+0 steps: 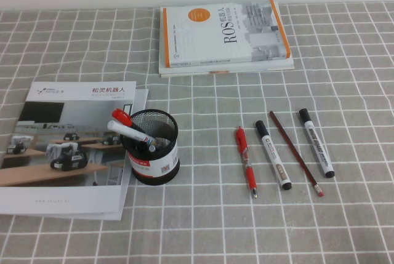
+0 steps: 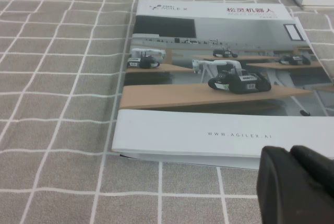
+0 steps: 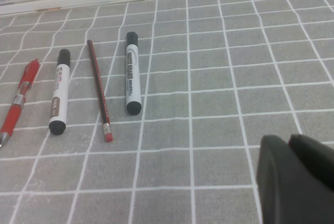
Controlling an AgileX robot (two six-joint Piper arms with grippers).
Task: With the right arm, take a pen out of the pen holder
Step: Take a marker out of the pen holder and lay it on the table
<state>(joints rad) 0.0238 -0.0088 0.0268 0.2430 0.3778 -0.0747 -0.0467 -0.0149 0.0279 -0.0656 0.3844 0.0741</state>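
The book [image 1: 225,33] cover reads "ROS"; the brochure [image 2: 209,135] reads "松灵机器人", "AGILEX" and "WWW.AGILEX.AI".

Agilex brochure [image 1: 68,147] lies flat on the left of the grey checked counter [image 1: 357,215], and a ROS book [image 1: 225,30] sits on top of another at the back. Off to the right there's a row: red pen [image 1: 246,160], white marker [image 1: 273,155], red pencil [image 1: 295,153], second white marker [image 1: 316,143], none touching.

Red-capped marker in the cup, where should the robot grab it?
Grip the red-capped marker by its cap end, from above: it pokes out of the pen holder, leaning left. Right gripper hovers near the loose pens, shut; left gripper by the brochure.
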